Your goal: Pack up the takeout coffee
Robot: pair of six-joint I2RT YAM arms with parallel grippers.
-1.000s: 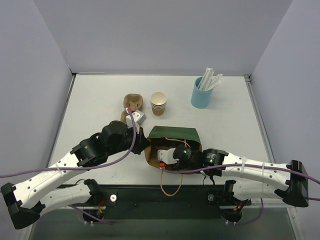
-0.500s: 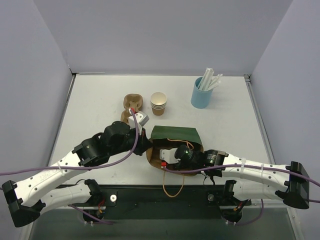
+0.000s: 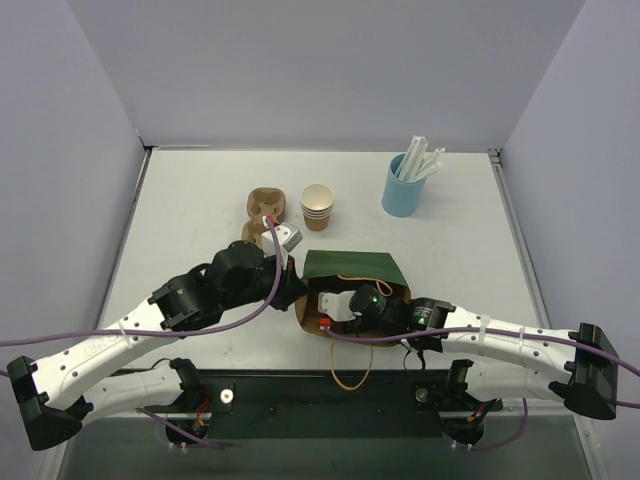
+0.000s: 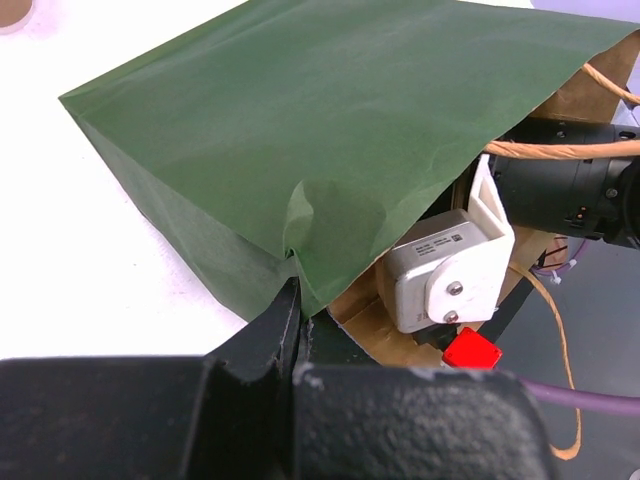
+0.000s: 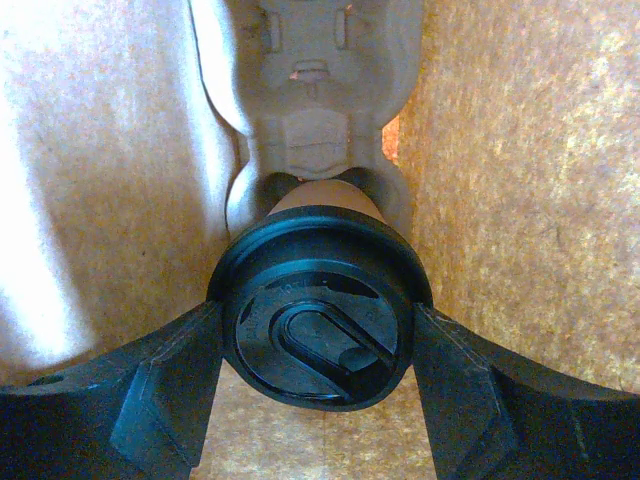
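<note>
1. One coffee cup (image 5: 318,330), brown paper under a round black lid with a raised sip tab, sits inside the bag (image 5: 520,150).
2. The right gripper (image 5: 316,345) clamps it, black fingers (image 5: 160,400) pressed at the lid's 3 and 9 o'clock.
3. The left gripper (image 4: 296,318) pinches the bag's green edge.
4. From above, the bag lies at the table's (image 3: 200,190) 6 o'clock, mouth facing the arms.

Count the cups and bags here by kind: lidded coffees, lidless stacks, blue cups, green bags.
Lidded coffee: 1
Lidless stack: 1
Blue cup: 1
Green bag: 1
Total: 4
</note>
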